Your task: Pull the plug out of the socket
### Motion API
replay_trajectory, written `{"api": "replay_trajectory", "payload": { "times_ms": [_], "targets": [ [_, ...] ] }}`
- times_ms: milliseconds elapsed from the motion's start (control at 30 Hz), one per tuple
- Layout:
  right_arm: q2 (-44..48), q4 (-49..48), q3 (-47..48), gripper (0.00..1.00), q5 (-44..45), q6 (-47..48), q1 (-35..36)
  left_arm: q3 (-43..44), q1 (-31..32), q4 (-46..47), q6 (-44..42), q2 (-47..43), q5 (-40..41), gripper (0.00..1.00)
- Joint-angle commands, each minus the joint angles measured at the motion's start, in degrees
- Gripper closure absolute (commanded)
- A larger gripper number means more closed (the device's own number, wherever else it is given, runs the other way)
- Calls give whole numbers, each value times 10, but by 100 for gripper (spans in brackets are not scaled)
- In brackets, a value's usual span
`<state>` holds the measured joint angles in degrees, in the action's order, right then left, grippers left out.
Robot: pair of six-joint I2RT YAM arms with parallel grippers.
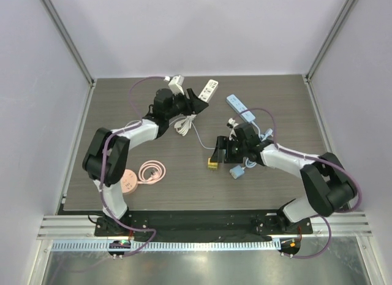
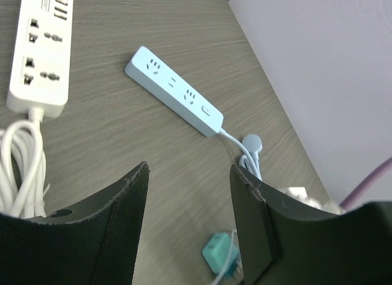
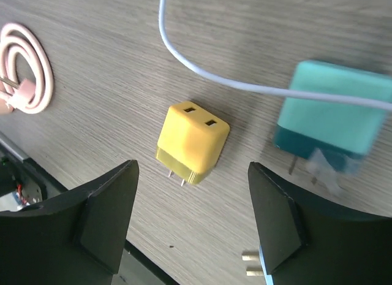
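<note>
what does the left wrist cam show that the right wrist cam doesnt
Left wrist only: the white power strip and the pale blue power strip. Right wrist only: the yellow charger lying loose and the pink coiled cable. Both: the table, a teal charger, likely the same one, and an open left gripper or right gripper.

Left of the yellow adapter (image 3: 193, 142), the pink cable coil (image 3: 24, 67) is running off the picture's edge. Right of it, the prongs of the teal adapter (image 3: 331, 110) are blurring out. Below-right of it, two brass prongs (image 3: 254, 265) are poking out, their body hiding behind a finger (image 3: 278, 217) of the right end effector (image 3: 193, 168).
</note>
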<state>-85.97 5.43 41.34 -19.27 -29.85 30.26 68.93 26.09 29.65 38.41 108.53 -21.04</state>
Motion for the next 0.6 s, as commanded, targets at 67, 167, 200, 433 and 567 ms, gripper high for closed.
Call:
{"api": "replay_trajectory", "payload": {
  "times_ms": [67,167,200,433,567],
  "targets": [
    [112,32,14,20,85,5,2,-92,19,-4,-27,-146,19,42],
    [152,20,-19,19,121,-18,2,-188,30,16,19,-204,25,41],
    [182,7,-30,19,137,-25,2,-216,33,47,41,-218,24,41],
    [313,-48,-153,15,166,-108,2,-444,62,117,143,-348,28,41],
    [379,-52,-205,4,180,-147,1,-526,69,108,172,-440,35,40]
  ]
}}
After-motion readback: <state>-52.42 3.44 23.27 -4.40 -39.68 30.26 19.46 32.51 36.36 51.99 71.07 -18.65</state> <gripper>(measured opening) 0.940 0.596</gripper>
